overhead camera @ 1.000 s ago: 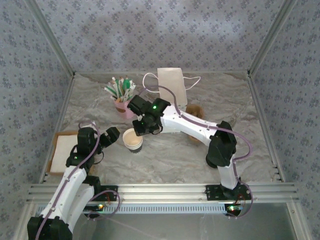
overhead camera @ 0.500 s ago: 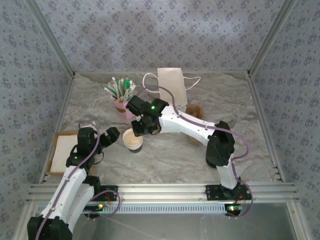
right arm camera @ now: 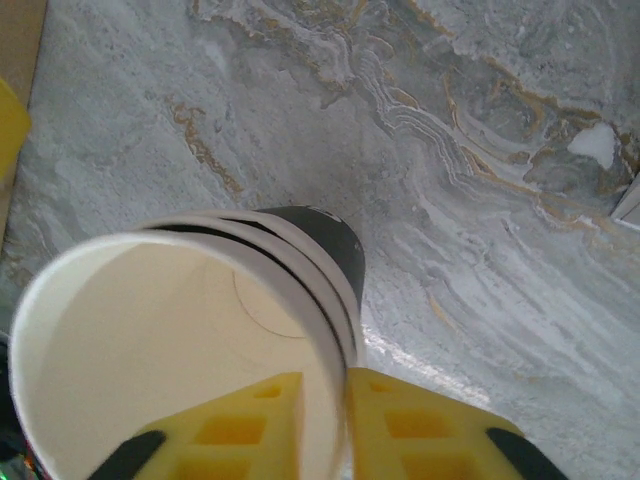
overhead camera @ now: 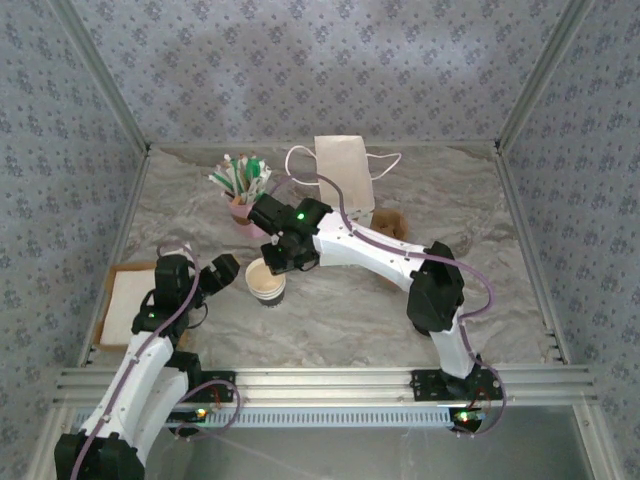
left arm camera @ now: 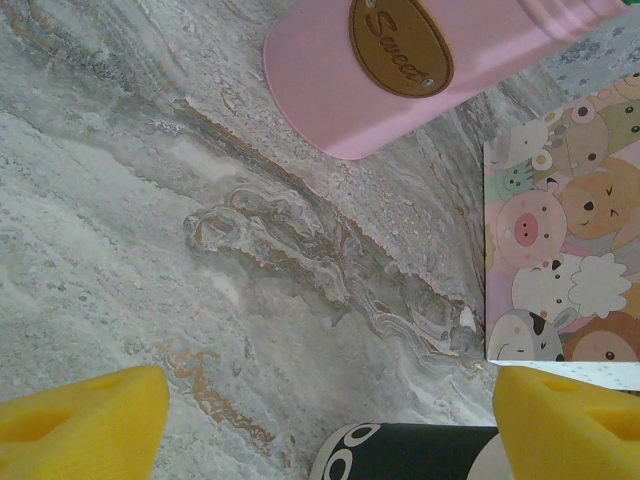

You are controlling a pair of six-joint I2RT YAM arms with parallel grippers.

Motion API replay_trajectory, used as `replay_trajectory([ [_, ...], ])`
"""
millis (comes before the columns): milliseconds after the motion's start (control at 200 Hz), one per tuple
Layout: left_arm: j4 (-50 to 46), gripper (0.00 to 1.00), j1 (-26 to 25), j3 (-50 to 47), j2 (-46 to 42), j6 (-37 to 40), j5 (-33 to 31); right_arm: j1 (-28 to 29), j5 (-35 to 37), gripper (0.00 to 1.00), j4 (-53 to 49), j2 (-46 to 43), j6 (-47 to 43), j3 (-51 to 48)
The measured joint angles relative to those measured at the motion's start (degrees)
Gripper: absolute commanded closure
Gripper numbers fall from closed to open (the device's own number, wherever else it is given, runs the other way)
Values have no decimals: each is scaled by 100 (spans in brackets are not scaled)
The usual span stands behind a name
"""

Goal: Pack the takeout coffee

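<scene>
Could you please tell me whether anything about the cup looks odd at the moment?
Yes. The paper cup shows three rims nested closely along one side, as if several cups were stacked rather than one. The right gripper has its jaws part open astride the wall, one inside. No spill shows.

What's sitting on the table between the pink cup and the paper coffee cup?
Nothing: in the left wrist view the marbled table is bare between the pink cup and the coffee cup. From above, the right gripper hangs over that gap.
</scene>
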Motion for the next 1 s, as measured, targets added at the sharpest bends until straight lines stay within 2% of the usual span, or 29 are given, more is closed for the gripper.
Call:
replay_trajectory([
  [110, 0, 16, -24, 0, 2, 0, 2, 0, 42, 77, -35, 0, -2, 2],
  [300, 4, 16, -37, 0, 68, 0, 0, 28, 94, 93, -68, 0, 9, 2],
  [430, 2, 16, -50, 0, 72, 0, 0, 37, 96, 99, -79, 0, -7, 2],
  [610, -72, 15, -59, 2, 57, -7, 114, 35, 92, 100, -76, -7, -4, 2],
  [740, -466, 17, -59, 57, -50, -72, 356, 2, 24, 100, -72, -28, -4, 0],
  [999, -1276, 20, -59, 61, -1095, -417, 1014, -177, -232, 100, 81, -254, -4, -175],
])
